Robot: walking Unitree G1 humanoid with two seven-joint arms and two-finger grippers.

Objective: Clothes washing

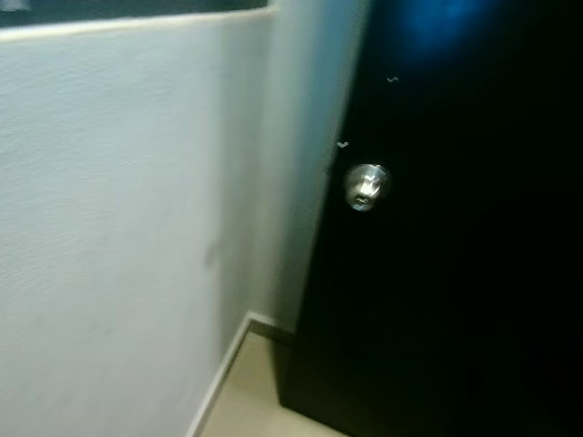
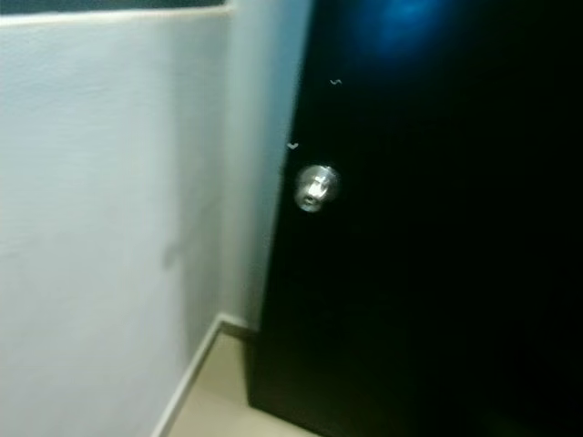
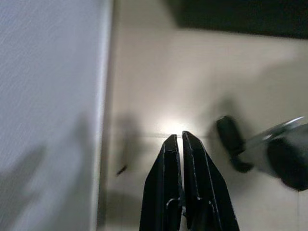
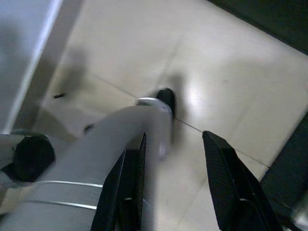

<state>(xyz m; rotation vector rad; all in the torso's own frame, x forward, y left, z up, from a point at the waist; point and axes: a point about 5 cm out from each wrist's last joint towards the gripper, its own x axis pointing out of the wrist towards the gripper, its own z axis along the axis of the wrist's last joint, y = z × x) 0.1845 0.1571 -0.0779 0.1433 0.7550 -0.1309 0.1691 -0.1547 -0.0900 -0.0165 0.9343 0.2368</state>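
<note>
Dark door point(image 1: 455, 273) — round knob point(image 1: 367, 186), white wall point(image 1: 118, 228)

dark door point(image 1: 455, 273) with round silver knob point(image 1: 367, 187), beside white wall point(image 1: 118, 237)

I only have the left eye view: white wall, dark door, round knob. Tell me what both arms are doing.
Observer: The left gripper hangs over the pale tiled floor, its jaws shut and empty.
Operator: Now the right one.
Observer: The right gripper also points down at the floor, jaws open, nothing between them.
Operator: Report anything near the left gripper.
Observer: The white wall runs close beside it, and a small dark speck lies on the floor near the wall's foot.
</note>
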